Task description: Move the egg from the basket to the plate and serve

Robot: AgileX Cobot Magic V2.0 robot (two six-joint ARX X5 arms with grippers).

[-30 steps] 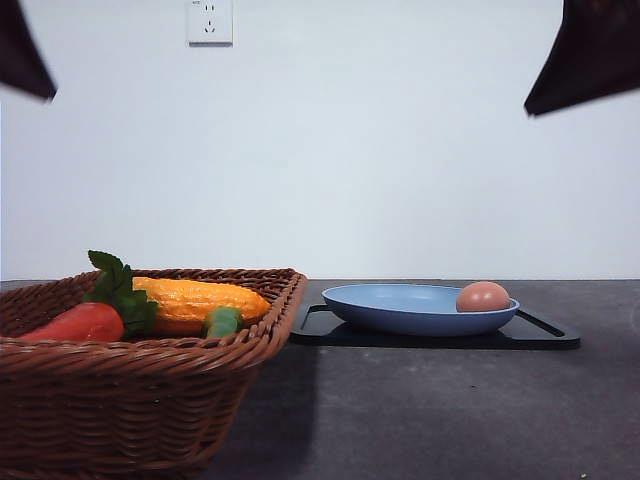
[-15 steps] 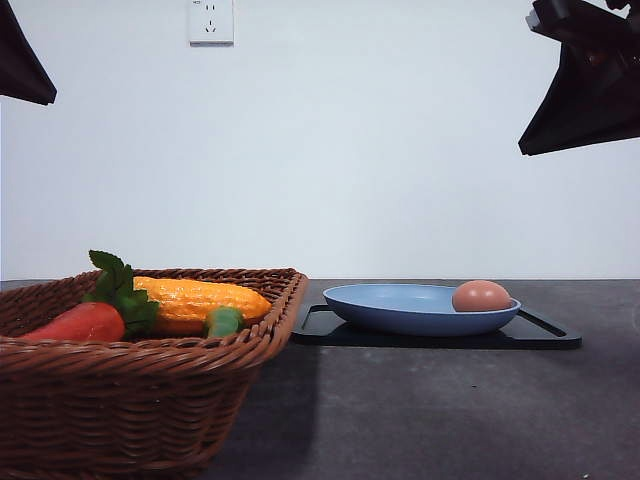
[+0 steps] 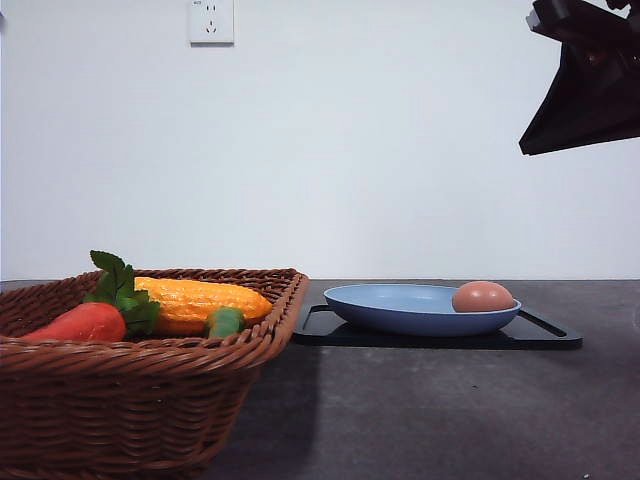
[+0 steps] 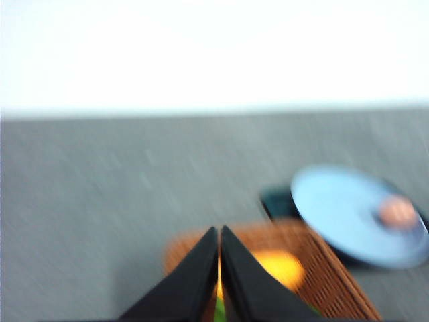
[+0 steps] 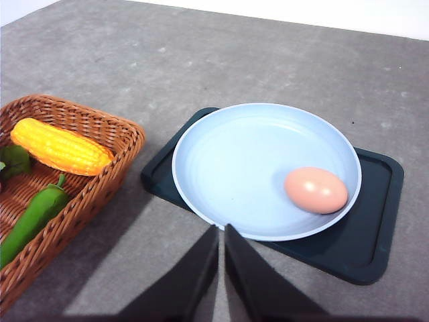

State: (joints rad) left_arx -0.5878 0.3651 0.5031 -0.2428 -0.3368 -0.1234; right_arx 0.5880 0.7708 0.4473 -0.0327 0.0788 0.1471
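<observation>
The pinkish-brown egg point(image 3: 483, 296) point(image 5: 316, 190) lies inside the light-blue plate point(image 3: 400, 305) point(image 5: 234, 161), near the plate's right rim in the front view. The brown wicker basket point(image 3: 150, 400) point(image 5: 120, 144) stands to the left of the plate. My right gripper point(image 5: 220, 230) hovers high above the plate's near edge, fingers shut with nothing between them. The left wrist view is blurred: my left gripper point(image 4: 219, 231) is shut and empty, high over the basket point(image 4: 335, 282), with the plate point(image 4: 348, 208) and egg point(image 4: 399, 211) off to one side.
The plate rests on a flat black tray point(image 3: 545, 335) point(image 5: 375, 235). In the basket lie a yellow corn cob point(image 3: 200, 298) point(image 5: 60, 146), a red-orange carrot point(image 3: 85, 322) with green leaves and a green pepper point(image 5: 33, 218). The right arm's dark body point(image 3: 590, 90) fills the top right corner.
The left arm's dark shape has left the top left corner of the front view. The right arm dropped a little further into view a second ago and has since held still.
</observation>
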